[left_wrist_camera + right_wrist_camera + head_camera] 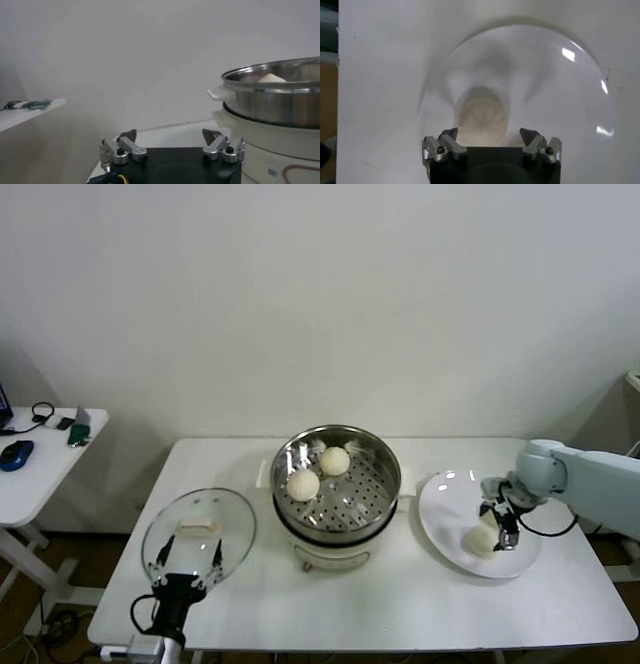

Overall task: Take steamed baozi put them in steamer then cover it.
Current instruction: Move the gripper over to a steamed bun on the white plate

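My right gripper (503, 529) hangs over the white plate (450, 529), jaws spread wide and gripping nothing. Directly under it lie two steamed baozi (481, 541): smooth, matte, cream-white domes of dough. In the right wrist view one bun (481, 117) sits between my two metal fingertips (449, 135), which stand apart on either side of it; I cannot tell whether they touch the dough. The plate (570, 90) is round, glossy and shallow, with bright glints on its rim.

The steamer (380, 459) stands at mid-table: a round, shiny stainless-steel basket with a perforated floor, seated on a white pot base with stubby side handles. Two more buns rest inside, one (335, 461) toward the far wall, one (303, 485) nearer its left side, just apart from each other.

The cover (235, 524), a round clear glass lid with a thin metal rim and a cream-white bar handle, lies flat on the white table (400, 614) left of the steamer.

My left gripper (187, 569) is parked at the lid's near edge, fingers splayed and empty. From its wrist view the steamer wall (280, 105) shows as brushed, reflective steel.
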You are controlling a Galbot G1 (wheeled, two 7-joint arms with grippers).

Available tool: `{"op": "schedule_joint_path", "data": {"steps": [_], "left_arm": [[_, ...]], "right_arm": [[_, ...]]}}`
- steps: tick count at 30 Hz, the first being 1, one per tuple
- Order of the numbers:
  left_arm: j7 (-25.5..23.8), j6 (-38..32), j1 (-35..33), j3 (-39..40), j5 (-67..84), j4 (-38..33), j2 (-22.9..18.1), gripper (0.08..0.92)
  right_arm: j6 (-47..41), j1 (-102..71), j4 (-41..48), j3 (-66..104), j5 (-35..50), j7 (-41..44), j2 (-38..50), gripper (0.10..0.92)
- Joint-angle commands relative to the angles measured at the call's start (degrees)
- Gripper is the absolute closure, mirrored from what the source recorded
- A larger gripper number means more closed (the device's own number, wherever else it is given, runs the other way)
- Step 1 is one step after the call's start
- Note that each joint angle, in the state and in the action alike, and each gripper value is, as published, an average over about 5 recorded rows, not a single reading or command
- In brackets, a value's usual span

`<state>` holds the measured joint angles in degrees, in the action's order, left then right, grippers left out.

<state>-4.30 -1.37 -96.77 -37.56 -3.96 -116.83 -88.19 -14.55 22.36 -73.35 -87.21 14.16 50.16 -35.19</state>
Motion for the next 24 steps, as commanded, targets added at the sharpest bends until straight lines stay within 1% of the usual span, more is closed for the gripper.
{"op": "schedule_joint_path", "data": {"steps": [1,7,12,14,20,24], "left_arm": [[-0.04,0.1,0.02,0.1,-0.06,0.05,0.12,0.177],[-0.06,0.14,0.02,0.36,-0.12,0.1,0.17,0.177],[-0.1,0.28,0.09,0.49,-0.38,0.13,0.18,0.177],[-0.12,0.34,0.14,0.54,-0.51,0.17,0.17,0.177],[-0.13,0.4,0.16,0.58,-0.64,0.15,0.1,0.177],[-0.06,0.43,0.23,0.48,-0.64,0.27,0.13,0.177]], "right_arm": [[-0.45,-3.43,1.21,2.42,-0.7,-0.3,0.02,0.203],[-0.65,-3.65,1.27,2.7,-0.07,-0.3,-0.13,0.211],[-0.57,-3.8,1.34,2.94,-0.17,-0.46,-0.4,0.303],[-0.5,-3.86,1.4,3.14,-0.23,-0.52,-0.53,0.324],[1.04,-1.42,0.76,2.77,-1.01,0.59,-0.76,0.343],[5.42,7.56,0.57,-2.38,-1.21,2.72,-2.3,0.346]]}}
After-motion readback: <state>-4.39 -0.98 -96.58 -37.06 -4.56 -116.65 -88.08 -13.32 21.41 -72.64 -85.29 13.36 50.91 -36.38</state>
